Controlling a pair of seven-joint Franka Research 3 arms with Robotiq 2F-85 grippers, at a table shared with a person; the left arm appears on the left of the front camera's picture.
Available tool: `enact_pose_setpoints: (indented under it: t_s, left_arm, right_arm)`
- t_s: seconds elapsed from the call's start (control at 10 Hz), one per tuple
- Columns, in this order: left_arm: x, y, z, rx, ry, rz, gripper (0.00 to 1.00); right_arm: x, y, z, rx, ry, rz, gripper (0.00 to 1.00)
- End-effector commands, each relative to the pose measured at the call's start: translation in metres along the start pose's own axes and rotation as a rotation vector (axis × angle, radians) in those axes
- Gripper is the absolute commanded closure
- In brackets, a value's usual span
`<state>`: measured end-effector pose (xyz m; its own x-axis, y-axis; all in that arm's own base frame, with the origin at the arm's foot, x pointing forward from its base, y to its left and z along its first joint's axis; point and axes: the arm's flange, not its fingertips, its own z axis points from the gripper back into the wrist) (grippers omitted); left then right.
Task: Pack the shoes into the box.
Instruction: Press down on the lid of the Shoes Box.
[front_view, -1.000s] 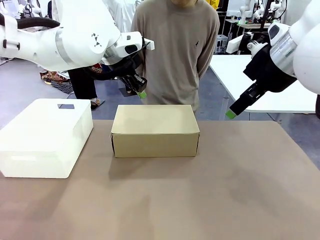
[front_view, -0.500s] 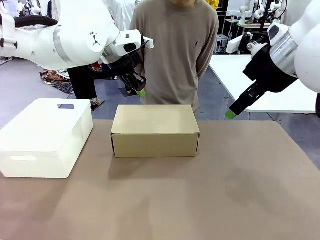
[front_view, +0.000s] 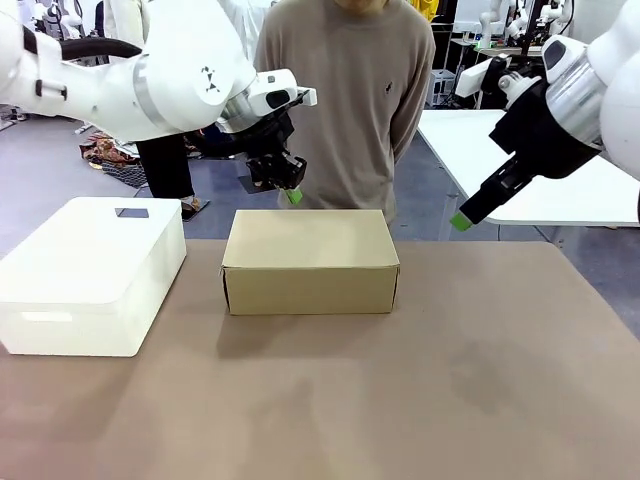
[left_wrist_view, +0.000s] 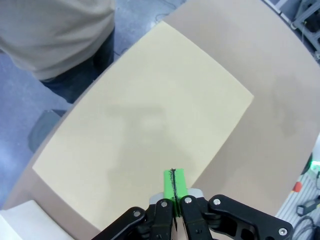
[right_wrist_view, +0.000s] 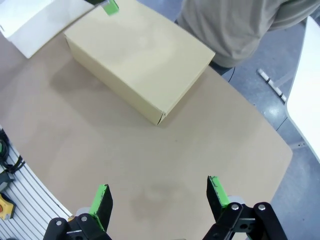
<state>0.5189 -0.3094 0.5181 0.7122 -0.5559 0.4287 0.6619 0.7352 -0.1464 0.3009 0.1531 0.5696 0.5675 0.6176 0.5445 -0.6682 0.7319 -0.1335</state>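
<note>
The tan cardboard box (front_view: 310, 258) stands closed at the middle of the table, its lid flat (left_wrist_view: 145, 135) (right_wrist_view: 137, 55). The shoes are out of view. My left gripper (front_view: 291, 194) hangs well above the box's lid, its green pads pressed together with nothing between them (left_wrist_view: 174, 184). High over the table's right side, my right gripper (front_view: 460, 221) has its fingers spread wide apart (right_wrist_view: 159, 197) and holds nothing.
A larger white rounded box (front_view: 92, 272) sits at the table's left. A person in a beige sweater (front_view: 345, 100) stands at the far edge behind the tan box. Bare brown tabletop (front_view: 420, 400) spreads in front and to the right.
My left gripper has shifted slightly right and lower, toward the box's lid. The right gripper has risen a little.
</note>
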Motion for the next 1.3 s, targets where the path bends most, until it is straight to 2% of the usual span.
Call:
enact_pose_setpoints:
  t_s: [0.0,0.2,0.6,1.0,1.2]
  left_arm:
    - [0.021,0.0,-0.001,-0.007,0.038,0.039,1.0]
    - [0.034,0.001,-0.012,0.029,0.073,0.068,1.0]
    - [0.054,0.007,-0.046,0.108,0.133,0.084,1.0]
    - [0.058,0.014,-0.077,0.1,0.169,0.113,1.0]
    - [0.056,0.02,-0.092,0.133,0.17,0.118,1.0]
  right_arm:
    - [-0.005,0.007,0.002,-0.027,-0.037,-0.017,0.0]
    - [-0.002,0.009,-0.002,-0.018,-0.003,-0.013,0.0]
    - [0.0,0.002,0.008,-0.007,-0.021,0.004,0.0]
    - [0.0,0.002,0.008,-0.007,-0.021,0.004,0.0]
    - [0.0,0.002,0.008,-0.007,-0.021,0.004,0.0]
